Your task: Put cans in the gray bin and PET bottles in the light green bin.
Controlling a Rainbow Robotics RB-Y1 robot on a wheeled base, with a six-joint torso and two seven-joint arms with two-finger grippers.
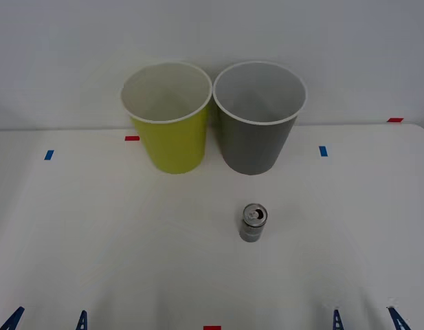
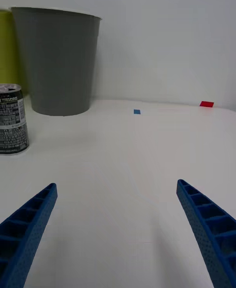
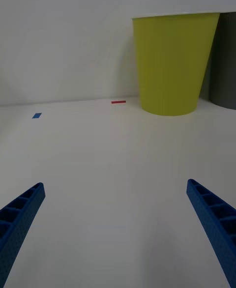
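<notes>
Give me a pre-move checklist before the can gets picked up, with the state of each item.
1. Can upright on the table, apart from both bins: ok.
2. Gray bin upright, mouth open: ok.
3. Green bin upright beside it: ok.
4. Right gripper open, at the near table edge, can ahead of it toward the robot's left: ok.
5. Left gripper open, at the near edge: ok.
6. Whether the can holds liquid: cannot tell.

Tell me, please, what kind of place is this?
Probably a robot test bench in a lab, not a home. A bare white table against a plain wall carries small red and blue tape markers, with a light green bin, a gray bin and one can.
</notes>
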